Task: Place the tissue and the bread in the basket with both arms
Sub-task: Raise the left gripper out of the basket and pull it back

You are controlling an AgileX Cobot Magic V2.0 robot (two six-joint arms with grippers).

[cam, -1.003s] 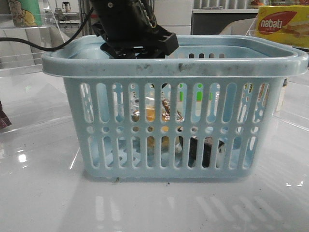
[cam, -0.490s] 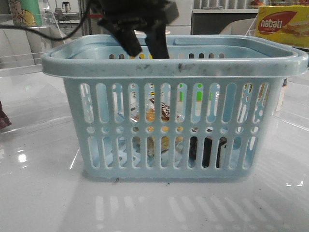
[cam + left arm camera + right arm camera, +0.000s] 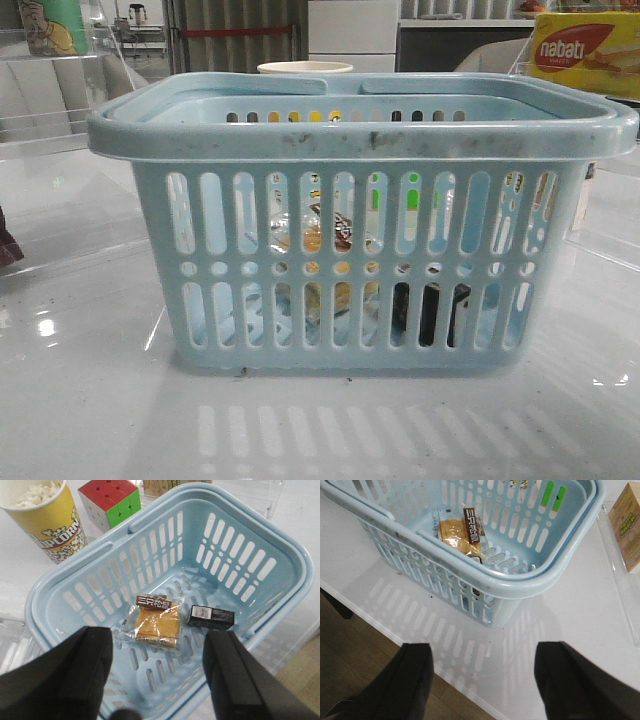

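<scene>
Both pincers, left point(image 3: 157, 672) and right point(image 3: 482, 680), gape wide, empty; clear-wrapped bread point(image 3: 155, 624) and black tissue point(image 3: 211, 616) lie flat inside the slotted plastic basket point(image 3: 280, 555).

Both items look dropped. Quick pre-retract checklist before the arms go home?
1. bread on the floor of the basket: ok.
2. tissue on the basket floor beside the bread, apart from it: ok.
3. left gripper open, empty, above the basket: ok.
4. right gripper open, empty, outside the basket over the table edge: ok.
5. No arm showing in the front view: ok.
6. popcorn cup and cube stand close behind the basket; whether they are out of the left arm's path: cannot tell.
</scene>
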